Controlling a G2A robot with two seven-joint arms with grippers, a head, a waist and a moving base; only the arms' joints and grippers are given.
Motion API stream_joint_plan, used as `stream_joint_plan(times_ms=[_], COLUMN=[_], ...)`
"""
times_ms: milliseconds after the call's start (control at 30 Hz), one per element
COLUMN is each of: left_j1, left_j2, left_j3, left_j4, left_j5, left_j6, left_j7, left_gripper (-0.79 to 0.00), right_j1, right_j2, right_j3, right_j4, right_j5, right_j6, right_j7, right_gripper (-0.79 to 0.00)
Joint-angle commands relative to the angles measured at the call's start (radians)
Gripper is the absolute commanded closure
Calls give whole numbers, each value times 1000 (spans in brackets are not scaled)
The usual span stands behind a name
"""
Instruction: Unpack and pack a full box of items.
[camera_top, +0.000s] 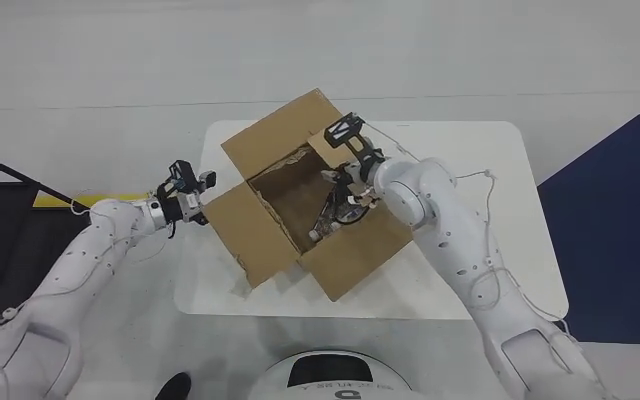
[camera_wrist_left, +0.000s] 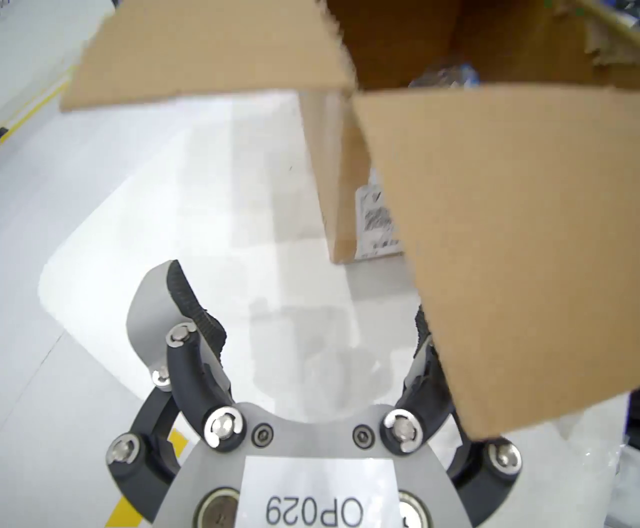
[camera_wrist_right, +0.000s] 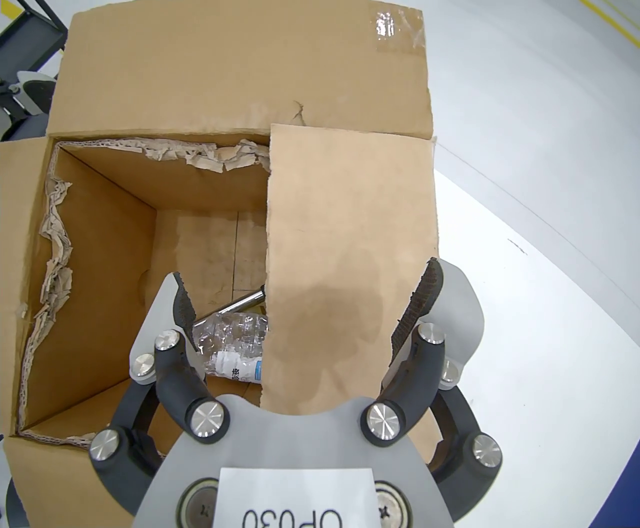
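Matt cardboard box (camera_wrist_right: 125, 90) — crinkled clear-plastic bottle (camera_wrist_right: 232, 335).

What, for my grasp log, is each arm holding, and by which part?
Nothing. The left jaws stand open at the edge of a box flap; the right jaws stand open over the box, where a plastic bottle lies.

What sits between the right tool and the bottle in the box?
In the right wrist view, a cardboard flap juts in below the open right tool, covering part of the bottle in the box.
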Motion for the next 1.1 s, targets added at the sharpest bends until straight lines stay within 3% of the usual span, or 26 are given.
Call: stream_joint_plan(times_ms=[0, 200, 400, 567, 733, 933, 1067], left_j1=[3, -11, -64, -73, -60, -97, -131], left_j2=[8, 42, 49, 50, 51, 19, -18], left_j3=[-3, 2, 3, -23, -55, -21, 23], left_j4=[-1, -86, -142, -237, -341, -345, -301], left_j5=[19, 34, 84, 110, 76, 1, -89], left_j6=[13, 24, 26, 133, 183, 140, 101], left_j7=[125, 137, 100, -21, -170, -371, -415], left_gripper=[-785, -785, -785, -785, -785, -785, -785], right_j1=[-10, -59, -153, -243, -308, -365, -387], right_j2=[3, 16, 36, 51, 60, 68, 71], right_j3=[19, 98, 219, 313, 368, 408, 413], right_j4=[-5, -46, -128, -184, -212, -236, -249], right_j5=[2, 34, 68, 86, 104, 114, 115], right_j6=[1, -3, -12, -33, -41, -53, -56], right_j7=[-9, -56, -121, -163, -194, -227, -237], right_gripper=[-785, -785, -785, -785, -785, -785, -785])
